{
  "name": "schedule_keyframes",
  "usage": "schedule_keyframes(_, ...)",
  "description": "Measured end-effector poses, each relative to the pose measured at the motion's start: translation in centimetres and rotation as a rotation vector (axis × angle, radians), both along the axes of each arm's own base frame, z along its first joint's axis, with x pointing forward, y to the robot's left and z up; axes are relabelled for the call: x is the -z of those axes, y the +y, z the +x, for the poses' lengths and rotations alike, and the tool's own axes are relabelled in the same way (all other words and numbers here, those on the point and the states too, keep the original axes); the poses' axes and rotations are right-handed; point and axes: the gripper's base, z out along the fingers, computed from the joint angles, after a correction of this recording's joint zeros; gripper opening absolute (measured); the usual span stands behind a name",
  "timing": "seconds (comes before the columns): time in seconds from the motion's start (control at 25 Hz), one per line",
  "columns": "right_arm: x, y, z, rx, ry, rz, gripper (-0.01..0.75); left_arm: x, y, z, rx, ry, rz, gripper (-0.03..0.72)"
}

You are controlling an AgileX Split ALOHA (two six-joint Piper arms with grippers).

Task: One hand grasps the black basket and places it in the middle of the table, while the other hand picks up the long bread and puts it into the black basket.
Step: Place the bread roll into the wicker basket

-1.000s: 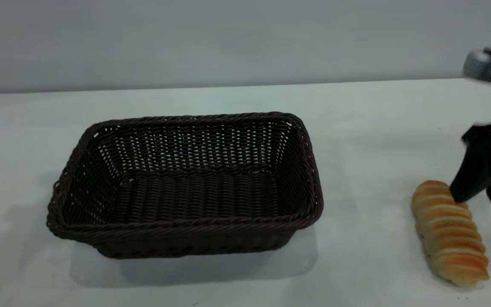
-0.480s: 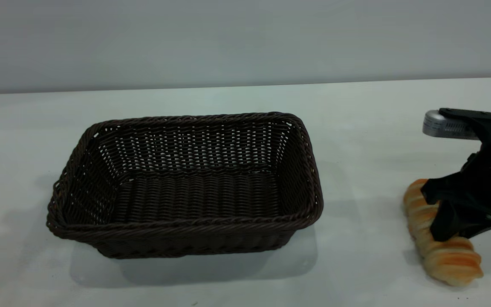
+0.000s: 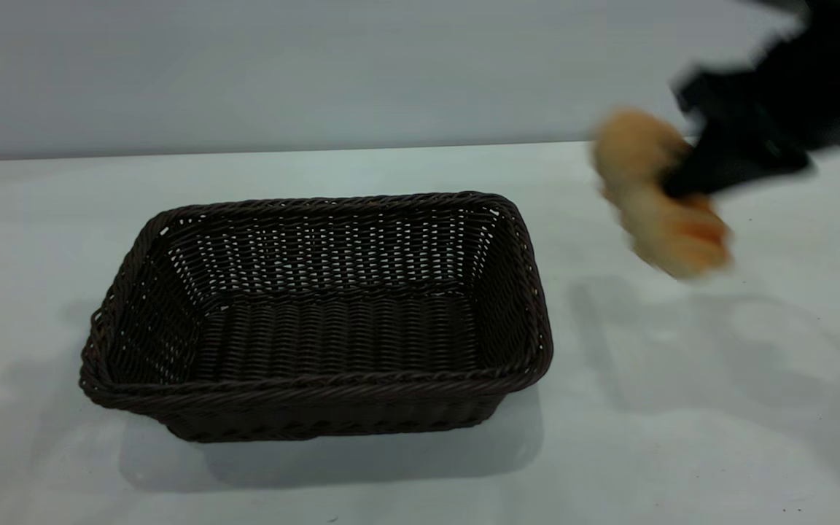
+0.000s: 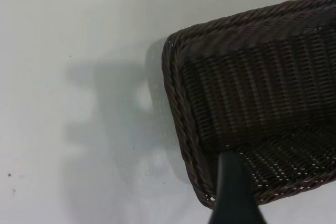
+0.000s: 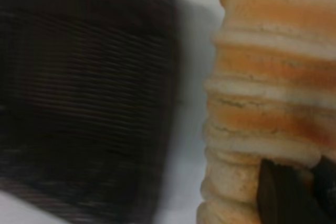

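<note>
My right gripper (image 3: pixel 682 186): it sits in the upper right of the exterior view and pinches the long bread, holding it up in the air.
The long bread (image 3: pixel 657 197): it hangs tilted above the table, well apart from the basket, to the basket's right. In the right wrist view the bread (image 5: pixel 268 93) fills one side, with a dark finger (image 5: pixel 281 195) pressed on it.
The black basket (image 3: pixel 318 313): it stands on the table, in the middle left of the exterior view. Nothing lies in it.
My left gripper: only one dark finger (image 4: pixel 233 192) shows in the left wrist view, over the basket's rim (image 4: pixel 178 108). I cannot tell if this gripper is spread or pressed together.
The table (image 3: pixel 682 408): white, with soft shadows.
</note>
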Motion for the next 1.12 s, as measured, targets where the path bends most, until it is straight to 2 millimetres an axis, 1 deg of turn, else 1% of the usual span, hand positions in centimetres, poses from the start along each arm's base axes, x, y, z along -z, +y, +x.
schedule_keyframes(0.08, -1.2, 2.6, 0.0, -0.057, -0.030, 0.041, 0.037, 0.0, 0.0, 0.0, 0.000, 0.000, 0.000, 0.537)
schedule_keyframes(0.16, -1.8, 5.5, -0.3, -0.115, -0.060, 0.056, 0.037, 0.0, 0.0, 0.0, 0.000, 0.000, 0.000, 0.537)
schedule_keyframes(0.24, -1.4, 7.8, -0.7, -0.147, -0.081, 0.051, 0.037, 0.0, 0.0, 0.0, 0.000, 0.001, 0.000, 0.537)
schedule_keyframes(0.32, -0.6, 9.6, -0.9, -0.149, -0.108, 0.029, 0.042, 0.0, 0.0, 0.0, 0.001, 0.004, 0.000, 0.537)
schedule_keyframes(0.44, 0.7, 11.0, -1.0, -0.124, -0.130, 0.001, 0.065, 0.0, 0.0, -0.1, 0.002, 0.013, 0.002, 0.537)
schedule_keyframes(0.52, 1.3, 11.4, -1.0, -0.115, -0.130, -0.010, 0.093, 0.1, 0.0, -0.2, 0.004, 0.022, 0.003, 0.537)
schedule_keyframes(0.6, 1.5, 11.4, -1.0, -0.113, -0.126, -0.012, 0.140, 0.1, 0.0, -0.2, 0.004, 0.026, 0.003, 0.537)
schedule_keyframes(0.68, 1.5, 11.4, -1.0, -0.120, -0.125, -0.013, 0.202, 0.1, 0.0, -0.3, 0.005, 0.031, 0.004, 0.537)
schedule_keyframes(0.84, 1.5, 11.6, -1.4, -0.168, -0.110, -0.013, 0.352, 0.1, 0.0, -0.4, 0.008, 0.041, 0.005, 0.537)
schedule_keyframes(0.92, 1.3, 11.4, -1.6, -0.203, -0.097, -0.011, 0.404, 0.2, 0.0, -0.4, 0.008, 0.046, 0.006, 0.537)
schedule_keyframes(1.0, 0.6, 10.6, -1.6, -0.226, -0.080, -0.004, 0.423, 0.1, 0.0, -0.4, 0.008, 0.045, 0.006, 0.537)
schedule_keyframes(1.08, -0.7, 8.9, -1.5, -0.223, -0.050, 0.002, 0.428, 0.0, 0.0, -0.6, 0.009, 0.044, 0.005, 0.537)
schedule_keyframes(1.12, -1.4, 7.6, -1.4, -0.203, -0.021, 0.006, 0.428, -0.1, 0.1, -0.6, 0.009, 0.042, 0.005, 0.537)
